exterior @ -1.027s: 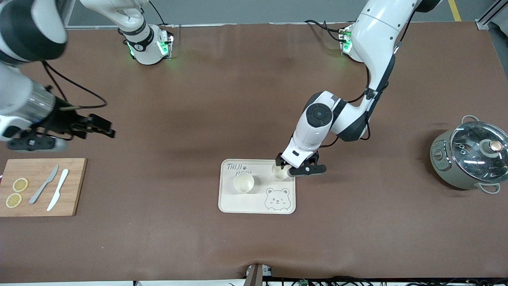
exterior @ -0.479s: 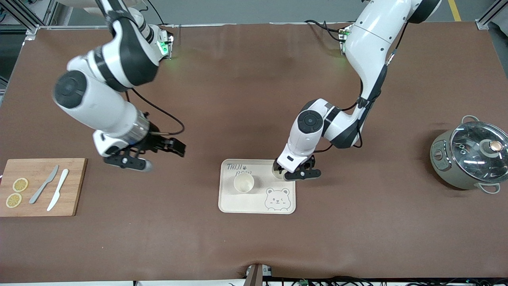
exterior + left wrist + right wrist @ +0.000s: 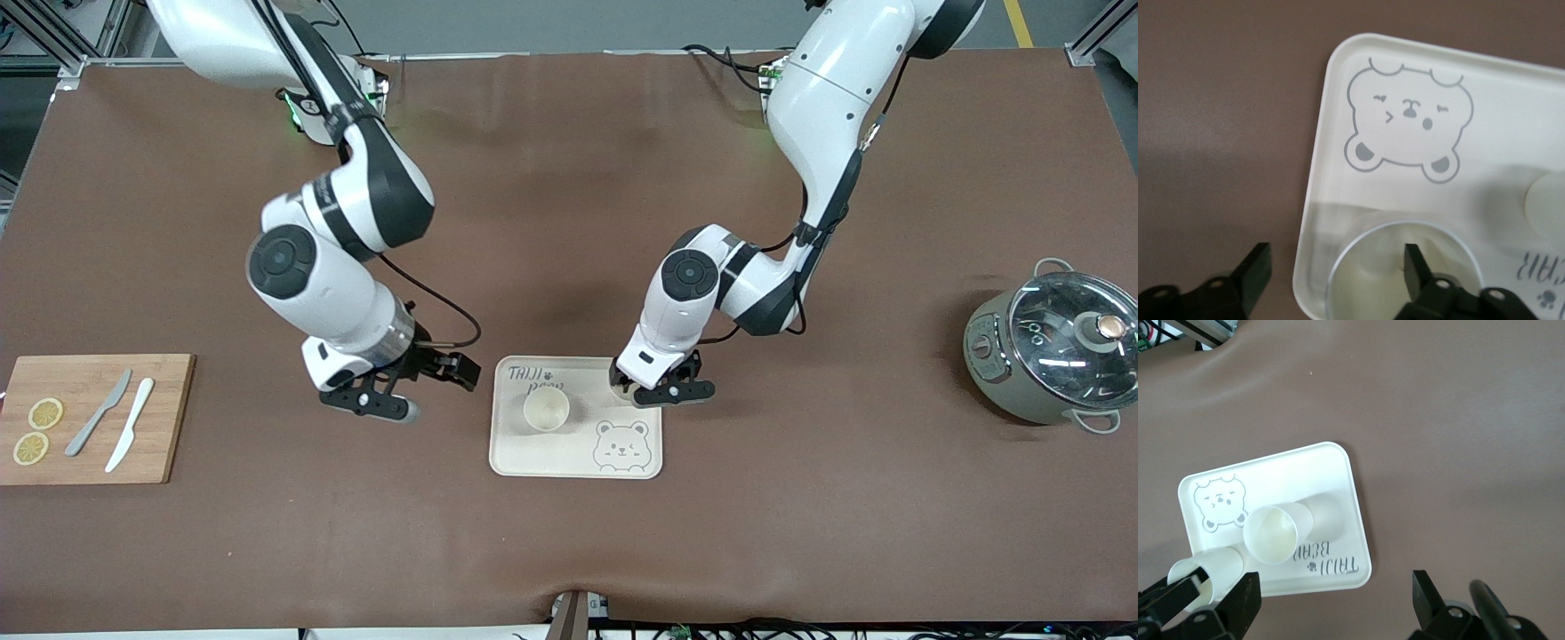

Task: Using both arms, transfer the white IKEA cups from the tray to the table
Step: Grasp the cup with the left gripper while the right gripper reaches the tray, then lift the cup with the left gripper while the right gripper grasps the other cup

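Already on the cream rectangular bear-printed tray (image 3: pixel 542 458) near the middle of the brown tabletop (image 3: pixel 569 551), one small cream-white handleless cup (image 3: pixel 546 410) stands upright and free of either arm. A second cream-white cup (image 3: pixel 1405 273) sits at the tray's corner toward the left arm's end, farther from the front camera than the printed bear, with the left gripper (image 3: pixel 655 388) down over it. The left wrist view shows its jaws spread wide and straddling the cup's wall: one black finger (image 3: pixel 1415 267) dips inside the round rim, the other finger (image 3: pixel 1253 270) hangs outside the tray's edge over bare tabletop, well clear of the cup. Whether the inner finger touches the wall cannot be told.

The right gripper (image 3: pixel 418 389) hovers over bare tabletop just beside the tray's edge toward the right arm's end, its jaws open and holding nothing; its wrist view looks across at the tray and both cups.

A wooden cutting board (image 3: pixel 164 418) with two knives and two lemon slices lies at the right arm's end, and a grey-green pot with a glass lid (image 3: pixel 1049 356) stands at the left arm's end.
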Motion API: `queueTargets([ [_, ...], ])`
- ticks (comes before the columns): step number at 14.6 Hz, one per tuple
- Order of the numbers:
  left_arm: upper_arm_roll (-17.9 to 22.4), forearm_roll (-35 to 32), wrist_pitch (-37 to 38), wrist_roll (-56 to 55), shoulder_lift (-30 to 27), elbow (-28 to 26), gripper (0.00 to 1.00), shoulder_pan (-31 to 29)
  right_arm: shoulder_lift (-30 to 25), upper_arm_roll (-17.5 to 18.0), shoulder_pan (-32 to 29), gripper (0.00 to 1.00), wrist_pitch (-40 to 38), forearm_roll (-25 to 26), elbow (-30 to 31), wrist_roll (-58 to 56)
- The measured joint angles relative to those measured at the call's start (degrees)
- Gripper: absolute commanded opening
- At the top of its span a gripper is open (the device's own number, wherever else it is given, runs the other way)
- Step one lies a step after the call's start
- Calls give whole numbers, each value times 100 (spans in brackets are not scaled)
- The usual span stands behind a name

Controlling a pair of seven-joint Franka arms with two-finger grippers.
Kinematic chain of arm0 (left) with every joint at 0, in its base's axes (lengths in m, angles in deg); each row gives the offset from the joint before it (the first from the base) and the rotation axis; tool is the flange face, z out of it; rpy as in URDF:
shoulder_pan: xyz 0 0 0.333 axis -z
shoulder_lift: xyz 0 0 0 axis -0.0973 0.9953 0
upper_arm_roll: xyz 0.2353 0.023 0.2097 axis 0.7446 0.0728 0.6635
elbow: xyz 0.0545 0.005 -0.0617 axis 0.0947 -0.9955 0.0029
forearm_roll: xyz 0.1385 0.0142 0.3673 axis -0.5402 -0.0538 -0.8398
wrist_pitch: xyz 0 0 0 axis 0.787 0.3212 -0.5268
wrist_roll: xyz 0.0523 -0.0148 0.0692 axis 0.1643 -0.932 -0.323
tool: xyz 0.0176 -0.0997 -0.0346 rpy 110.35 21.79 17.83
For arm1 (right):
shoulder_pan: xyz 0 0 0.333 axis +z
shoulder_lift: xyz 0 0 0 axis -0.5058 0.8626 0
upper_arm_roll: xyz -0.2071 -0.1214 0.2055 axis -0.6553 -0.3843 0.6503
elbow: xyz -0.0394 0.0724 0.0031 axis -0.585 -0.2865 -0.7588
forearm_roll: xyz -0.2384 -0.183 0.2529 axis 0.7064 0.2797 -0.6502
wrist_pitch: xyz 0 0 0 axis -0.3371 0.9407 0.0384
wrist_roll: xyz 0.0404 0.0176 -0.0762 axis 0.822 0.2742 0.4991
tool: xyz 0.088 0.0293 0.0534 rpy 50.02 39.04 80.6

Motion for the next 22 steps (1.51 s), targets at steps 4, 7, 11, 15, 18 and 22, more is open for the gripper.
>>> queueTargets([
  [4,-1,-231,-13,-220,23,31,0,28,479,-9,87,100,147,106,-166,111],
  [7,-1,-231,-13,-220,37,35,0,37,806,-7,254,100,233,110,-366,149],
  [11,2,-234,-12,-220,40,38,0,37,1148,-17,507,100,613,209,-447,390],
  [15,-2,-237,793,-221,-144,167,0,36,1305,-18,538,100,678,338,-510,416],
  [18,-1,-238,1378,-230,-824,57,0,13,1352,-18,572,100,798,380,-517,443],
  [22,-2,-232,1681,32,-2120,-796,0,-301,1401,-19,666,100,956,484,-518,599],
])
